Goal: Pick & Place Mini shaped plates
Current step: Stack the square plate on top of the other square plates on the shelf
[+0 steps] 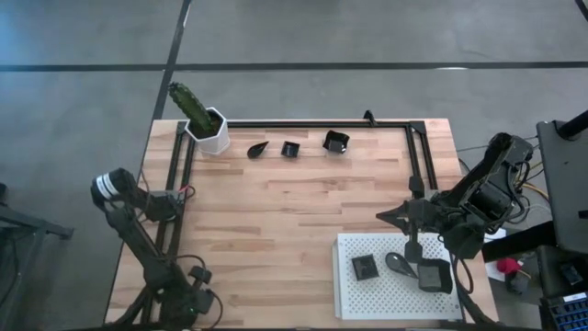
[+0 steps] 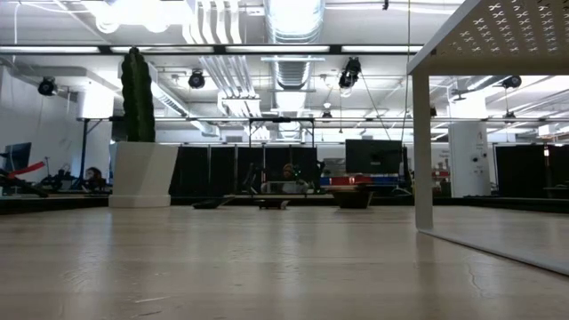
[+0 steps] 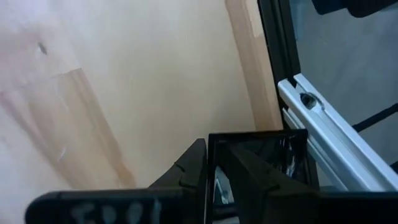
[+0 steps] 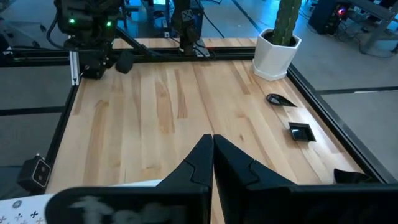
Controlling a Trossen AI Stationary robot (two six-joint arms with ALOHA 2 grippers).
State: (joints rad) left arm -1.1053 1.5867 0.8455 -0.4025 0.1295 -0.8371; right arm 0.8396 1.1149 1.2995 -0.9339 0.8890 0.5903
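Note:
My left gripper (image 1: 173,204) is at the table's left edge by the black rail, part open around one wall of a small dark square plate (image 3: 258,158). My right gripper (image 1: 397,218) hangs shut and empty above the far left corner of the white perforated tray (image 1: 367,299), its fingers (image 4: 212,149) pointing toward the table's left. Two square plates (image 1: 365,268) (image 1: 435,275) and a teardrop plate (image 1: 401,264) lie on the tray. Near the far rail a teardrop plate (image 1: 258,148) and two square plates (image 1: 290,149) (image 1: 336,141) rest on the wood. My left gripper straddles one side wall (image 3: 210,155) of the square plate, one finger (image 3: 186,171) outside it and the other inside the dish. The fingers slant down from above. The plate sits about level, its hollow toward the camera, on the wood beside the left rail.
A white pot with a green cactus (image 1: 207,127) stands at the far left corner. A black rail frame (image 1: 303,123) runs along the far edge and down both sides. The middle of the wooden table (image 1: 294,211) is bare. The raised tray (image 2: 498,36) fills the low view's right.

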